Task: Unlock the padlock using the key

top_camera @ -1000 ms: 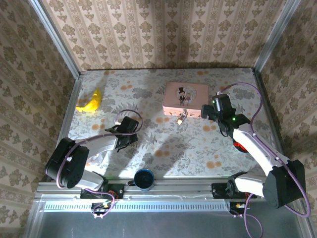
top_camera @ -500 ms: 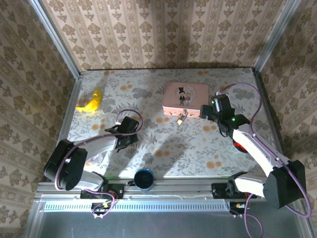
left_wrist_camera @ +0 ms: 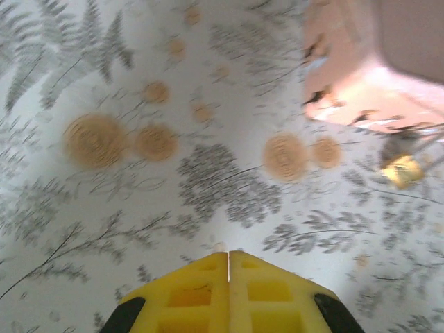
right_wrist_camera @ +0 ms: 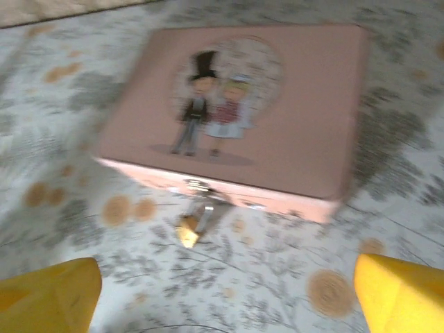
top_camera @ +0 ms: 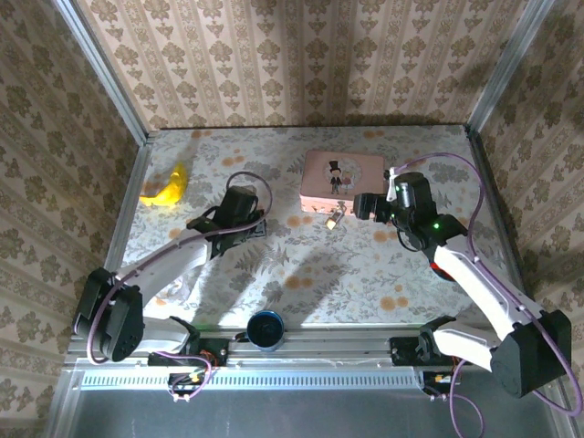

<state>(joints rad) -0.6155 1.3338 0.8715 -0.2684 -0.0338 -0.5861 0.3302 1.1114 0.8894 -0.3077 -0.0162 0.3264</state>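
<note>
Reached up the table [top_camera: 301,265] with the left gripper [left_wrist_camera: 229,258] toward the box [right_wrist_camera: 277,118]; clamped fully shut, on a key or not cannot tell. Slid the right gripper [right_wrist_camera: 225,295] leftward, spread wide, holding nothing. Closing in on the padlock [right_wrist_camera: 189,230], judging by both. Lies against the box's near edge, right of the table's middle: small, blocky, shiny brass. Smooth pink box, rounded corners; floral-print table.

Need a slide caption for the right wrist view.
Open right gripper faces the pink box, brass padlock at its front latch.
</note>
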